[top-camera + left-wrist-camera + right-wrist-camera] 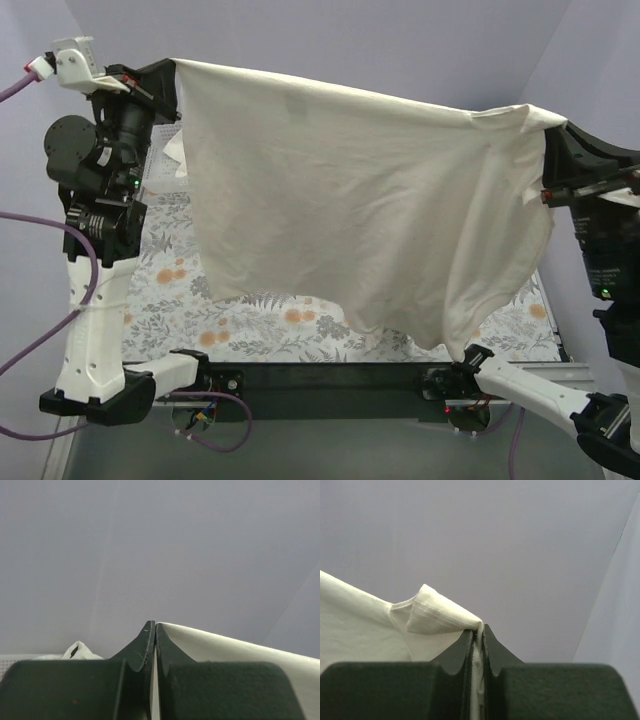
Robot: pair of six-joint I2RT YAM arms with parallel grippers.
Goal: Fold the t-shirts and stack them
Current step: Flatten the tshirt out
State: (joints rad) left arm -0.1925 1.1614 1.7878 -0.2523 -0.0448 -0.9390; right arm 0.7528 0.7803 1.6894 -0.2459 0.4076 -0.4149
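A cream t-shirt (350, 210) hangs stretched in the air between my two grippers, high above the table. My left gripper (165, 80) is shut on its upper left corner; in the left wrist view the cloth (240, 655) is pinched between the closed jaws of the left gripper (154, 630). My right gripper (560, 135) is shut on the upper right corner; the right wrist view shows a hemmed fold of the shirt (435, 615) clamped in the right gripper (479, 632). The shirt's lower edge hangs down to the front of the table. Other t-shirts are hidden.
The table carries a floral patterned cloth (170, 280). Behind the left arm a white lattice basket (160, 165) holds a bit of white cloth (77, 651). Purple cables (40, 300) loop at the left. Plain walls stand around.
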